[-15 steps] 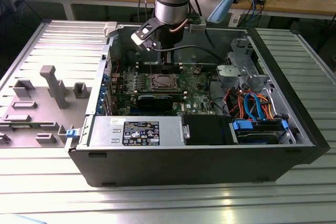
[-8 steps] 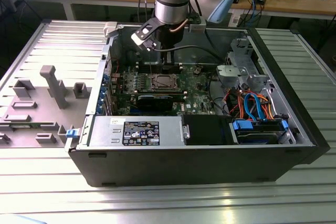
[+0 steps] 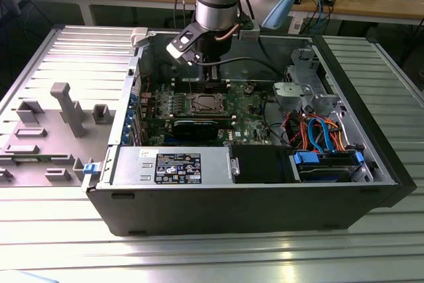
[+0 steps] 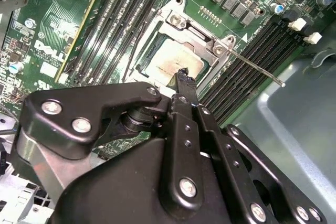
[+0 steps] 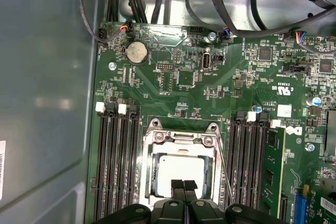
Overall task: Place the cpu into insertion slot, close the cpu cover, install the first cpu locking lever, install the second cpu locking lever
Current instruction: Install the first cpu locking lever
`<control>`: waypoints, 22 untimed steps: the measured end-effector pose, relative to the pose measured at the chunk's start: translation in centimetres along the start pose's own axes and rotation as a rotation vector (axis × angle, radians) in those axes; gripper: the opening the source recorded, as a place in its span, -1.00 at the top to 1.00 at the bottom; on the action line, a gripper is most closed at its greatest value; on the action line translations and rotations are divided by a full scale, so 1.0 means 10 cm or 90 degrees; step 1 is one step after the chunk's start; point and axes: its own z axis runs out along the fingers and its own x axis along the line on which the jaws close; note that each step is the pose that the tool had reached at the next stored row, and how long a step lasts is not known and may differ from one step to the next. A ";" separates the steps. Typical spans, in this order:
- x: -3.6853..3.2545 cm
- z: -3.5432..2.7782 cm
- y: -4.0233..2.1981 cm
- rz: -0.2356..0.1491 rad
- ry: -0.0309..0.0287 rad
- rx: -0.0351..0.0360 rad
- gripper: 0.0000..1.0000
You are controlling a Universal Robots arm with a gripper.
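Observation:
The cpu [image 5: 181,166], a flat silvery square, lies in the insertion slot [image 3: 204,103] on the green motherboard. The cpu cover [image 5: 146,167], a thin silver frame, lies down around it; the chip shows through its window [image 4: 176,59]. One thin wire locking lever [image 4: 260,71] juts out free over the memory slots, seen also as a lever [image 5: 224,179] beside the socket. My gripper [image 5: 184,186] is shut, with nothing between its black fingertips, and hovers over one edge of the chip [image 4: 182,73]. In the exterior view the gripper [image 3: 211,74] hangs just above the socket.
Rows of long memory slots [image 5: 115,166] flank the socket, with a green memory stick [image 5: 273,156] in one. A black graphics card [image 3: 195,127], the grey-labelled power supply [image 3: 175,164] and a drive cage with cables [image 3: 318,130] crowd the case. Case walls [image 5: 47,103] stand close.

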 end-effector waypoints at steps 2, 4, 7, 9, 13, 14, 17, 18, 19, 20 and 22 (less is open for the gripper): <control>0.000 0.000 0.000 -0.007 -0.0001 0.0001 0.79; 0.000 0.000 0.000 -0.012 -0.0001 0.0001 0.79; 0.000 0.000 0.000 -0.018 -0.0002 0.0002 0.79; 0.000 0.000 0.000 -0.022 -0.0003 0.0002 0.79; 0.000 0.000 0.000 -0.029 -0.0003 0.0003 0.79; 0.000 0.000 0.000 -0.029 -0.0003 0.0002 0.79; 0.000 0.000 0.000 -0.033 -0.0004 0.0003 0.79; 0.000 0.000 0.000 -0.034 -0.0004 0.0003 0.79; 0.000 0.000 0.000 -0.035 -0.0004 0.0003 0.79; 0.000 0.000 0.000 -0.036 -0.0004 0.0003 0.79; 0.000 0.000 0.000 -0.037 -0.0005 0.0003 0.79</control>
